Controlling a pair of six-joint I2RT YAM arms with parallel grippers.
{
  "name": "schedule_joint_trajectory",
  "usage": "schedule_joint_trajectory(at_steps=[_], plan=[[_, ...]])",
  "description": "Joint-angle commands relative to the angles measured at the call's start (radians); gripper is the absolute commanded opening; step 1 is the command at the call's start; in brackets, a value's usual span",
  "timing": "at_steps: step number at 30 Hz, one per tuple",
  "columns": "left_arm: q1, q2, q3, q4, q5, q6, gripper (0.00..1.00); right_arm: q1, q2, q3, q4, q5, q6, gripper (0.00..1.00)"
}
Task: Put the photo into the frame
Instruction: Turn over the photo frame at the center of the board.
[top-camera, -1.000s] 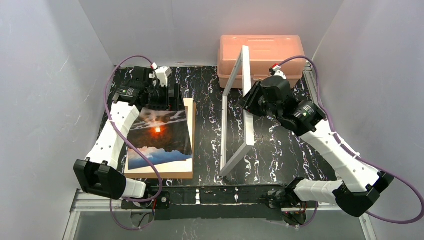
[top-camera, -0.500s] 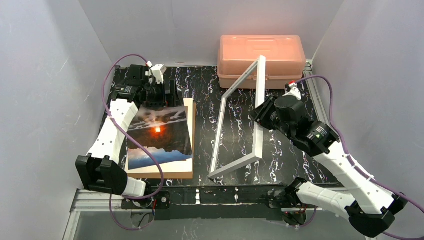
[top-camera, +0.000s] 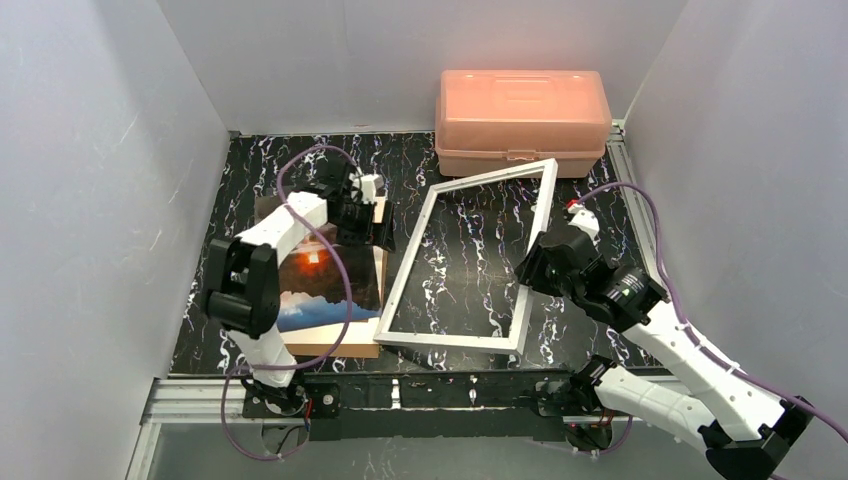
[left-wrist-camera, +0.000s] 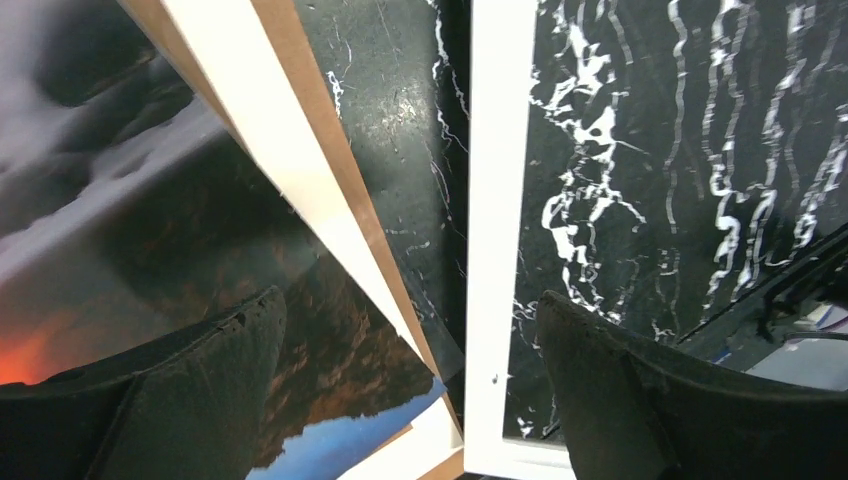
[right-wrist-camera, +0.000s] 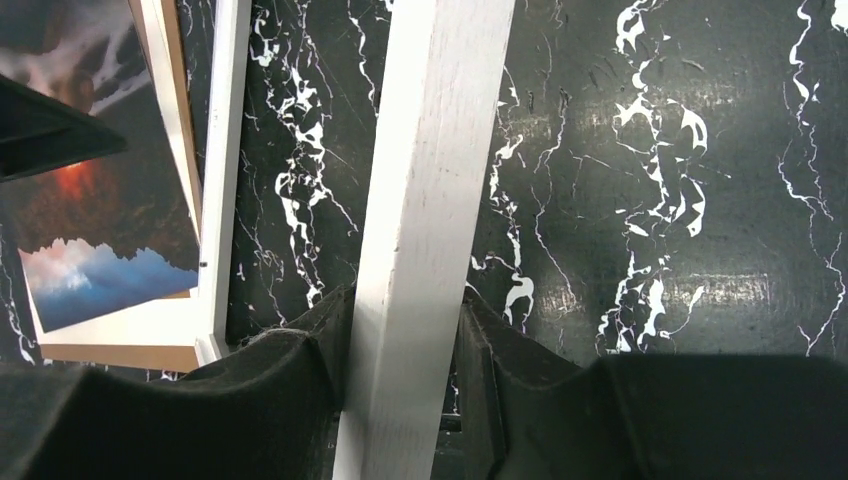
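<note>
A second ago the large thin-edged white picture frame stood almost on edge mid-table. Now it has been swung down and is still tilted at centre, its right side well above the table, the marble showing through its pane. Its lower left corner sits just beside the plain brown backing board.

The right gripper has come down with it. Its fingers sit on either side of the right-hand rail, close against it, but I cannot tell whether they still pinch.

The glossy photo of dark clouds with an orange glow lies on that board at lower left, unmoved. The left gripper has swung from the photo's far end to the board's right edge and hangs there, spread wide and empty.

To my eye the frame is not yet in place, and laying it over the photo is the step left.
</note>
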Motion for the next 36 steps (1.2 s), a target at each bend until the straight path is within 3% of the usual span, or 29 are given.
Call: schedule_joint_trajectory(at_steps=[1, 13, 22, 28, 36], plan=[[-0.027, 0.098, 0.051, 0.026, -0.019, 0.04, 0.91, 0.004, -0.049, -0.018, 0.039, 0.034, 0.011, 0.47], [-0.133, 0.209, 0.086, 0.023, 0.095, 0.055, 0.79, 0.005, -0.024, -0.075, 0.061, 0.064, -0.031, 0.48], [-0.149, 0.27, 0.074, 0.023, 0.04, 0.085, 0.57, 0.002, 0.038, -0.118, 0.088, 0.102, -0.038, 0.48], [-0.152, 0.262, 0.053, 0.052, 0.047, 0.046, 0.34, -0.011, 0.068, -0.152, 0.115, 0.128, -0.038, 0.5], [-0.156, 0.23, -0.04, 0.114, -0.055, -0.084, 0.28, -0.052, 0.148, -0.2, 0.212, 0.088, -0.048, 0.51]])
